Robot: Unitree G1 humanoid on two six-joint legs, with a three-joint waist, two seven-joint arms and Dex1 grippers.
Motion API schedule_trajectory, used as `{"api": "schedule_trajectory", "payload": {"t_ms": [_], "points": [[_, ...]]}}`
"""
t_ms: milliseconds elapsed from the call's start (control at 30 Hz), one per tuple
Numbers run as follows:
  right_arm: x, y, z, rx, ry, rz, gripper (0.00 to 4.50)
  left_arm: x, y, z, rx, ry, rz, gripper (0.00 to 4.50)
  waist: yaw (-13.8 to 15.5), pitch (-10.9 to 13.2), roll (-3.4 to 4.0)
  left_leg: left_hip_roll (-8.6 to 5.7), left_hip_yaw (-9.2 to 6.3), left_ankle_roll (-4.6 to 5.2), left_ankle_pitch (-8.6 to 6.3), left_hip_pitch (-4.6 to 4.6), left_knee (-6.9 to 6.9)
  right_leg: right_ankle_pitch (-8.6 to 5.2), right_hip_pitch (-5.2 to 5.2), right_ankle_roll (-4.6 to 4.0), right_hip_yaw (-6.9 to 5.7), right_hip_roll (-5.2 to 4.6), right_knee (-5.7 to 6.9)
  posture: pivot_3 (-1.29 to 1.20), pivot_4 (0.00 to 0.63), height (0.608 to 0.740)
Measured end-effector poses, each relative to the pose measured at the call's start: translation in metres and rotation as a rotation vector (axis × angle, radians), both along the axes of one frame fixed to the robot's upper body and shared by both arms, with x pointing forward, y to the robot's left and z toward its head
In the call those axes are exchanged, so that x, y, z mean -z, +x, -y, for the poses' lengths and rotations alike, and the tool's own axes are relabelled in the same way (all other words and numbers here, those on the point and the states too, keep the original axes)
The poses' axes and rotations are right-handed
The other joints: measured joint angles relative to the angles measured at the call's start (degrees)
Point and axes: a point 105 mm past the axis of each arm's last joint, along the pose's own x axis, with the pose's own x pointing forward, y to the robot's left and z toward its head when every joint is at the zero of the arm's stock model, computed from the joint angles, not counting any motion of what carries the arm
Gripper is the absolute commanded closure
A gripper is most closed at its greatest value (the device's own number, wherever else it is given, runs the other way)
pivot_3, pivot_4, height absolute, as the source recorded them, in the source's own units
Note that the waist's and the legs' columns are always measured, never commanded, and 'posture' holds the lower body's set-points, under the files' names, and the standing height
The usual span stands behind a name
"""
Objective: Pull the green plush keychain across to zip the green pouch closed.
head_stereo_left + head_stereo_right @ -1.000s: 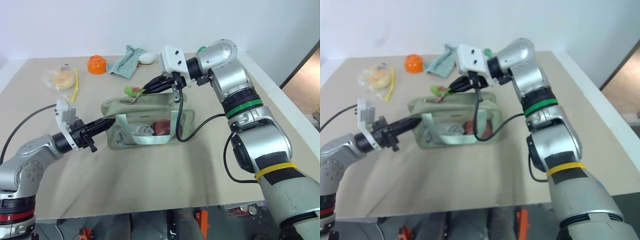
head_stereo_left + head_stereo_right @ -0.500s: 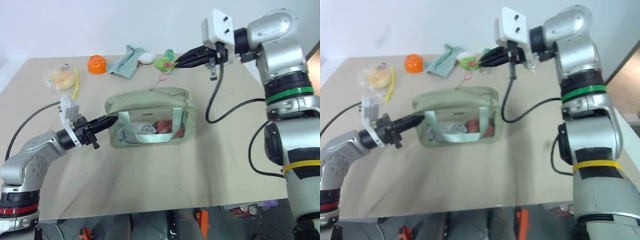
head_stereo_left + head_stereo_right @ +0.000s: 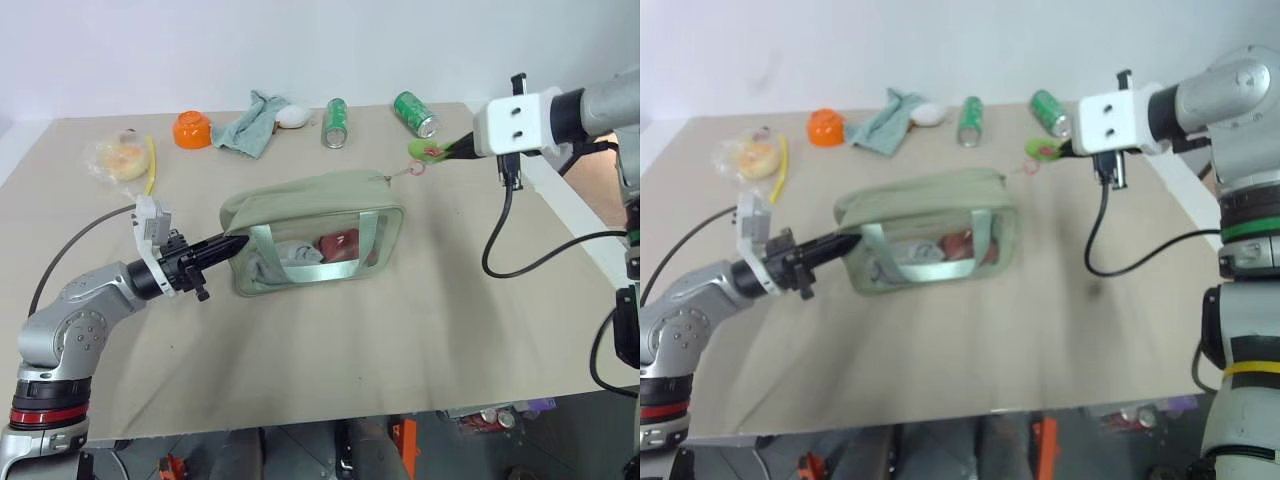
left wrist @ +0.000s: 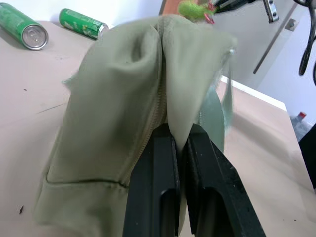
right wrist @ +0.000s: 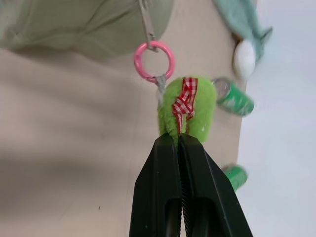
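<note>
Green plush keychain (image 3: 424,151), pinched in the closed right gripper (image 3: 452,148), has travelled from the green pouch's (image 3: 310,230) left end past its right end, so zipper looks closed; left gripper (image 3: 226,244) stays clamped on left-end fabric.

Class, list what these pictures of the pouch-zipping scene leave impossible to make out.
- Green pouch contents: red and white items blurred behind clear plastic, head views.
- Zipper end at the left tool: hidden by bunched fabric, left wrist view.
- Bagged yellow item: too small to identify.
- Lower can: cut off by the right tool's finger.
</note>
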Motion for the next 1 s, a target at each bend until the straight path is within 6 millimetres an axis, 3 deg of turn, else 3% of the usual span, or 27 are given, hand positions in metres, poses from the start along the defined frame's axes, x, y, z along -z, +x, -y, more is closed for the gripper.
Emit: {"api": "schedule_trajectory", "payload": {"t_ms": [200, 300, 367, 733, 867, 1000], "points": [[0.067, -0.004, 0.009, 0.059, 0.036, -0.080, 4.48, 0.001, -0.001, 0.000, -0.005, -0.004, -0.006, 4.50, 0.06, -0.04, -0.06, 0.01, 0.08, -0.05, -0.03, 0.14, 0.04, -0.01, 0.11, 0.04, 0.07, 0.00, -0.02, 0.00, 0.150, 0.740], [0.121, -0.003, -0.005, 0.079, 0.112, -0.154, 4.48, 0.002, -0.001, 0.000, -0.009, -0.006, -0.012, 4.50, -0.13, -0.04, -0.07, 0.02, 0.15, -0.05, -0.03, 0.26, 0.04, 0.05, 0.13, 0.04, 0.14, 0.00, 0.01, 0.00, 0.150, 0.740], [0.142, -0.004, -0.012, 0.082, 0.130, -0.184, 4.48, 0.003, -0.001, 0.000, -0.012, -0.006, -0.015, 4.50, -0.12, -0.02, -0.02, 0.01, 0.15, -0.02, -0.01, 0.27, 0.07, 0.09, 0.12, 0.03, 0.15, 0.01, 0.05, 0.00, 0.150, 0.740], [0.160, -0.006, -0.033, 0.021, 0.078, -0.182, 4.48, 0.003, -0.003, 0.001, -0.015, -0.007, -0.028, 4.50, -0.10, -0.06, -0.09, 0.02, 0.14, -0.02, -0.01, 0.29, 0.09, 0.09, 0.17, 0.02, 0.16, 0.02, 0.03, 0.00, 0.150, 0.740], [0.151, -0.001, -0.028, 0.124, 0.283, -0.280, 3.32, 0.005, -0.005, -0.003, -0.041, -0.010, -0.033, 4.50, -0.15, -0.06, -0.09, 0.03, 0.13, -0.02, -0.01, 0.30, 0.09, 0.10, 0.17, 0.02, 0.16, 0.04, 0.04, 0.00, 0.150, 0.740], [0.121, 0.001, -0.017, 0.204, 0.552, -0.367, 2.00, 0.008, -0.003, -0.011, -0.086, -0.017, -0.052, 3.17, -0.13, -0.05, -0.09, 0.03, 0.13, -0.02, -0.01, 0.28, 0.09, 0.10, 0.16, 0.02, 0.16, 0.04, 0.04, 0.00, 0.150, 0.740]]}}
